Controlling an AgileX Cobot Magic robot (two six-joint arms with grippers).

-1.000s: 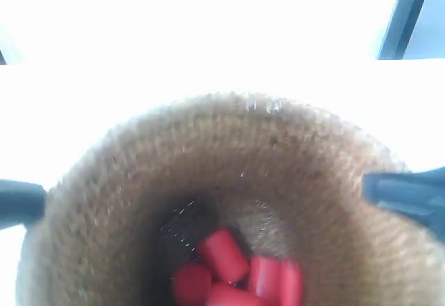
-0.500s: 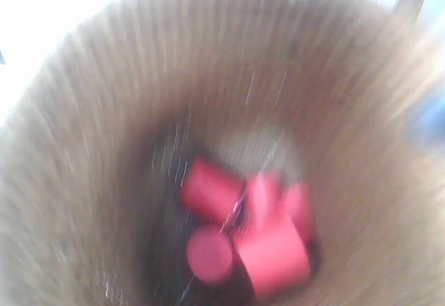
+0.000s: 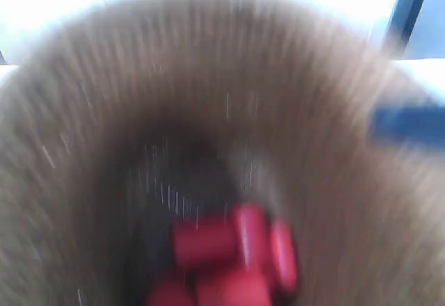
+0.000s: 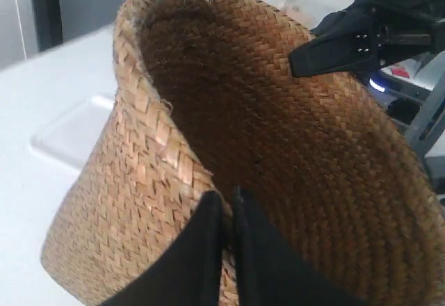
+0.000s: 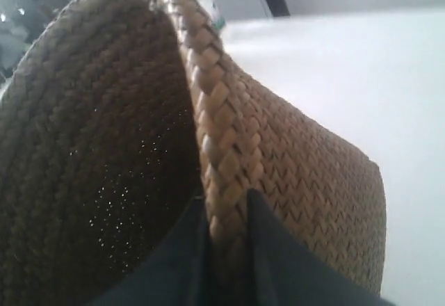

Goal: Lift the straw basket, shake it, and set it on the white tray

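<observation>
The basket [image 3: 208, 111] is held by both arms, one on each side of its rim. The fingers of the left gripper [image 4: 226, 203] are pressed close together with the woven wall pinched between them. The right gripper [image 5: 226, 212] pinches the braided rim on the opposite side in the same way. In the exterior view the basket fills almost the whole picture and is strongly blurred, and the red cylinders [image 3: 229, 250] inside lie in a heap at its bottom. From this I judge that the lifting is done and the shaking is in progress, though the blur alone cannot say how much of it is over.

The tray [image 4: 66, 131] lies flat on the table [image 5: 361, 83], apart from the basket and with nothing on it. So the last step is not yet done — the basket has to come to the tray, go down on it with its base inside the low rim, and then both grippers must let go.
</observation>
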